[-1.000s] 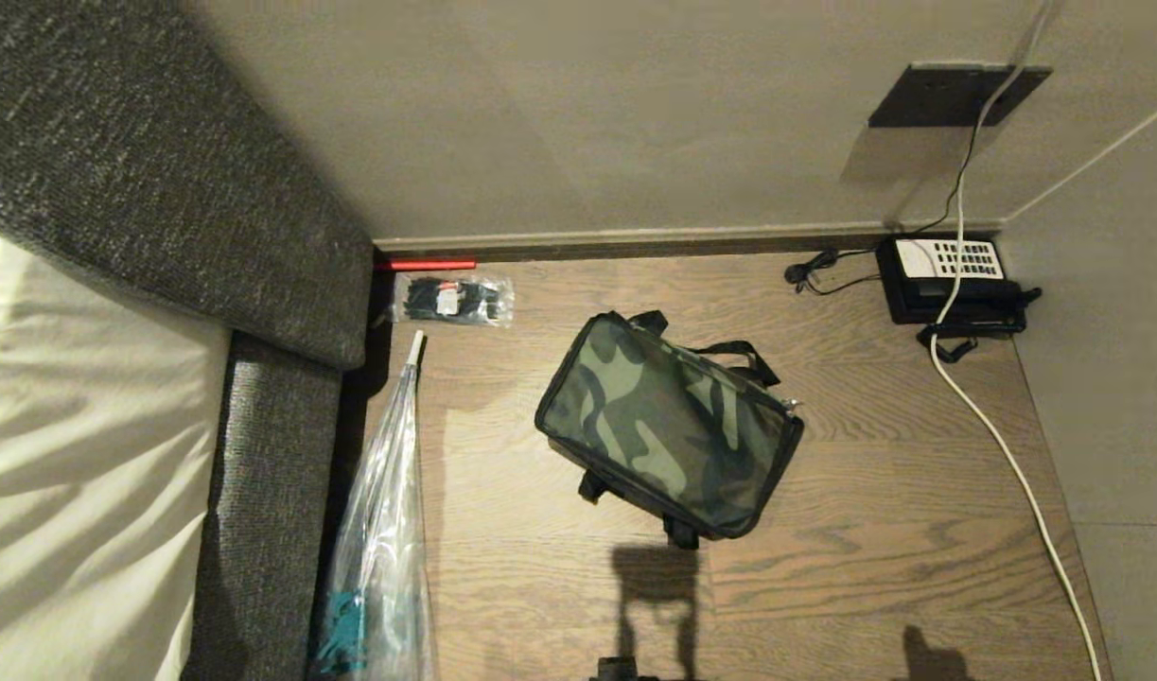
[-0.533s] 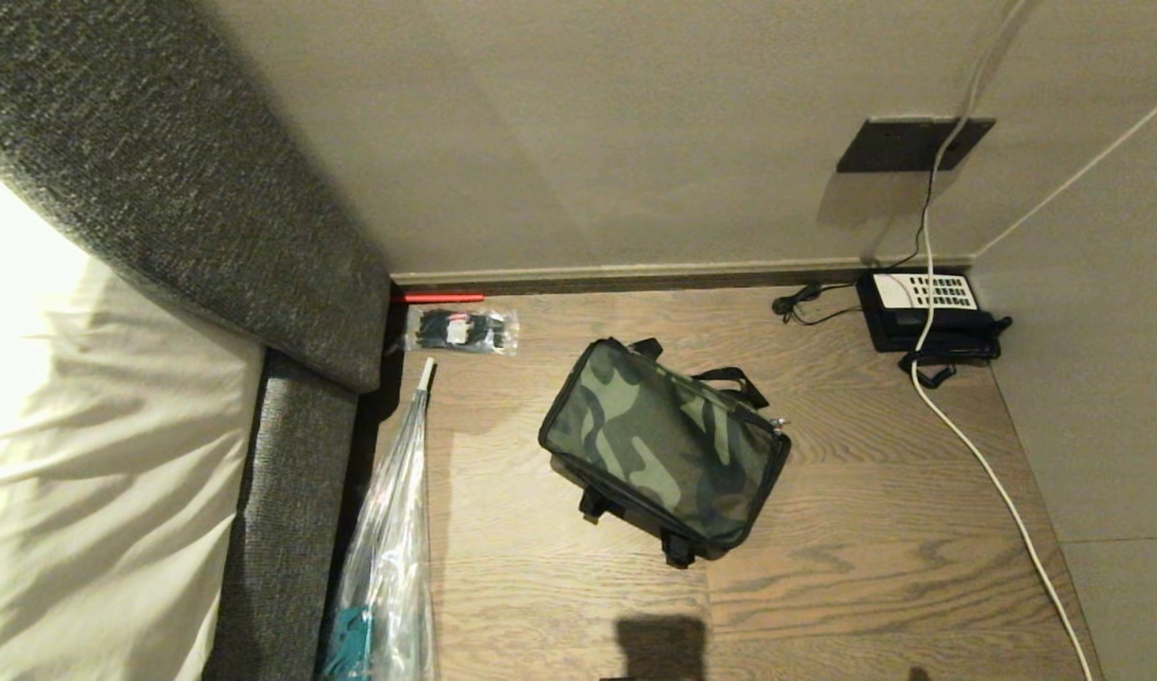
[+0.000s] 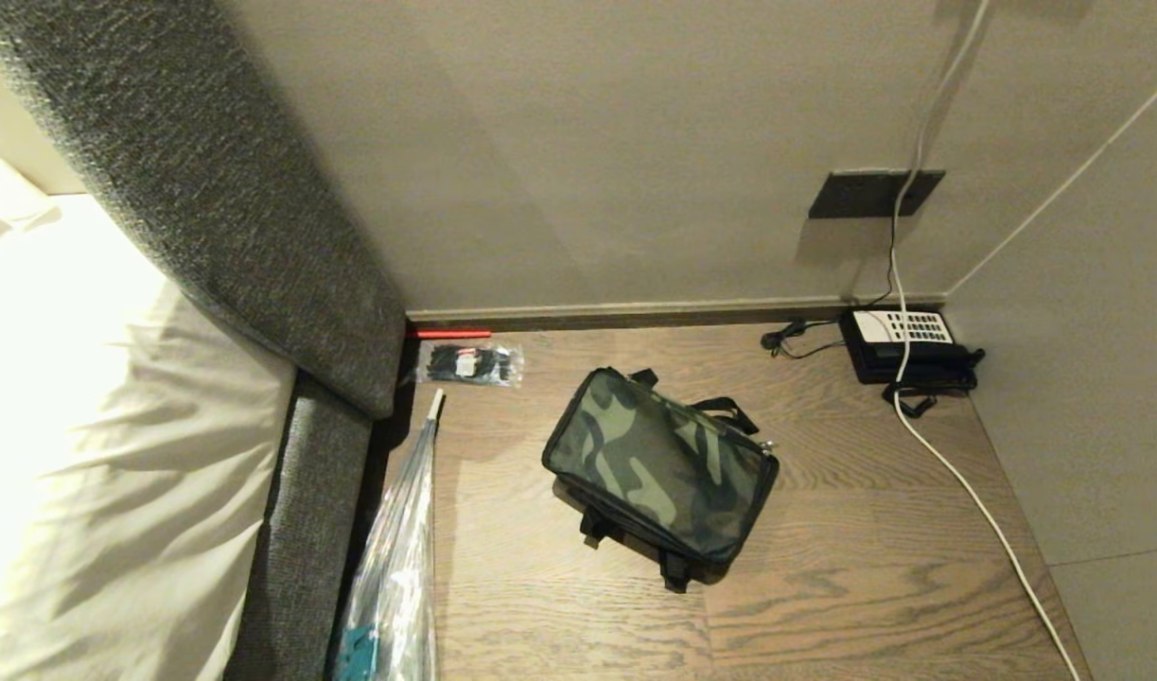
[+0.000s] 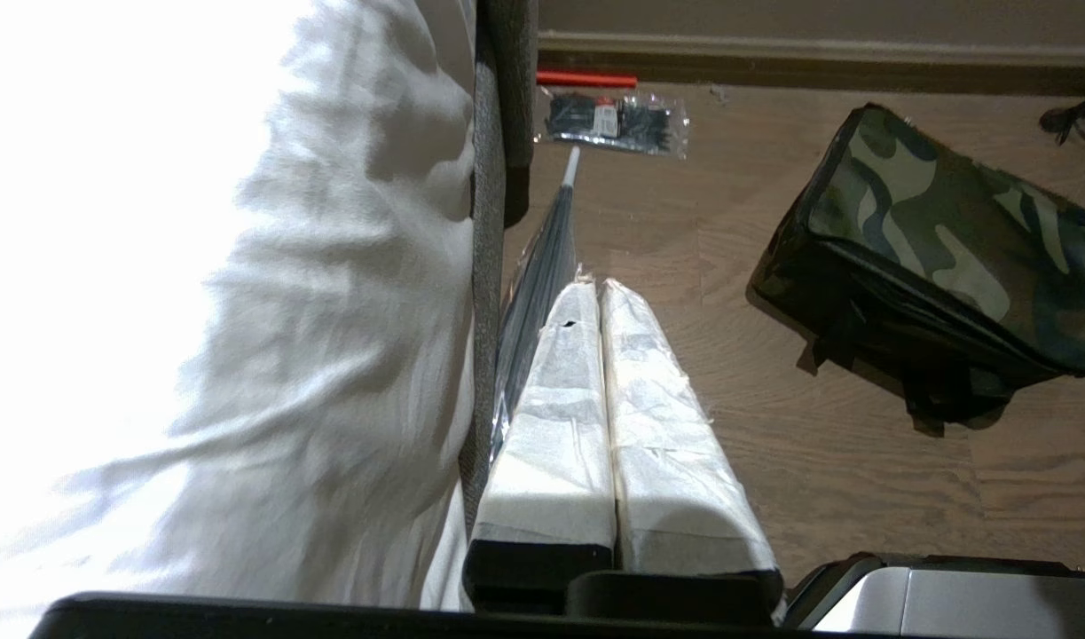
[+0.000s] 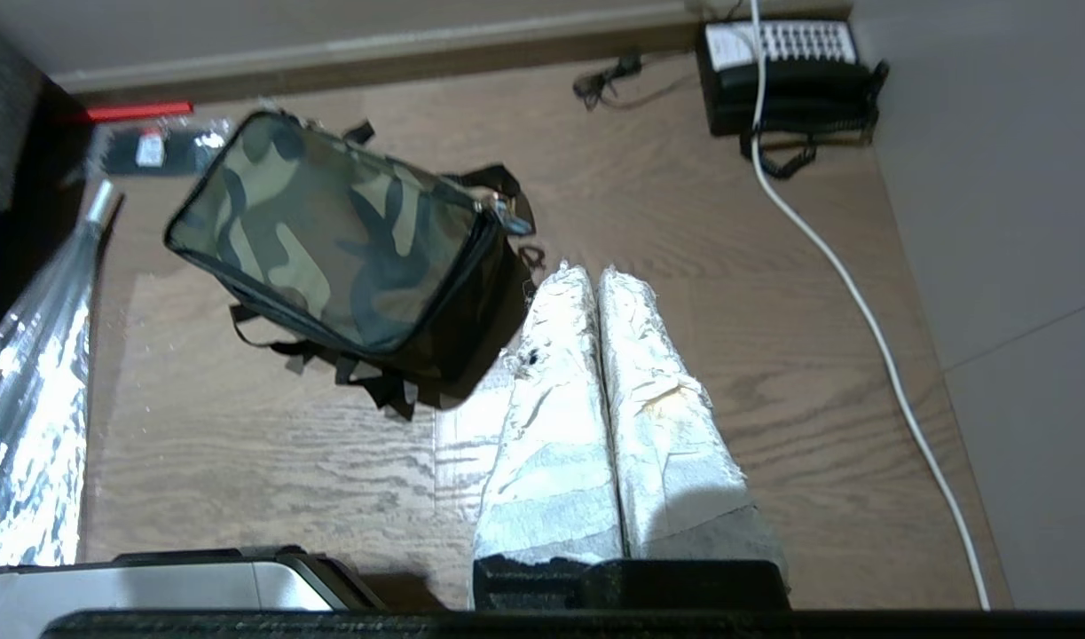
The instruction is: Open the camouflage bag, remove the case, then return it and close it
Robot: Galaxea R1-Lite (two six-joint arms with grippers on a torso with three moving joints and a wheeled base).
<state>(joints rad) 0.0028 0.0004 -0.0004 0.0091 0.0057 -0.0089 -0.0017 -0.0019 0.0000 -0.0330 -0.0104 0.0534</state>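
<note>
- Jaws: left gripper [image 4: 602,293] and right gripper [image 5: 597,280] each show taped white fingers pressed together, holding nothing, both hanging short of the bag.
- Soft rectangular green-black camouflage bag [image 3: 660,466] lies zipped on the brown wooden floor [image 3: 852,567], mid-floor; long axis runs diagonally, from the far left corner toward the near right.
- Risk: the loose black straps [image 3: 725,409] could snag a finger, and a tug on the zipper would likely drag the light bag toward the white cable [image 3: 966,492].

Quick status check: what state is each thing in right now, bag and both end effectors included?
camouflage bag: zipped shut, lid up, lying on the floor
left end effector: shut, empty, clear of the bag
right end effector: shut, empty, beside the bag
telephone: handset on its cradle, against the wall
</note>
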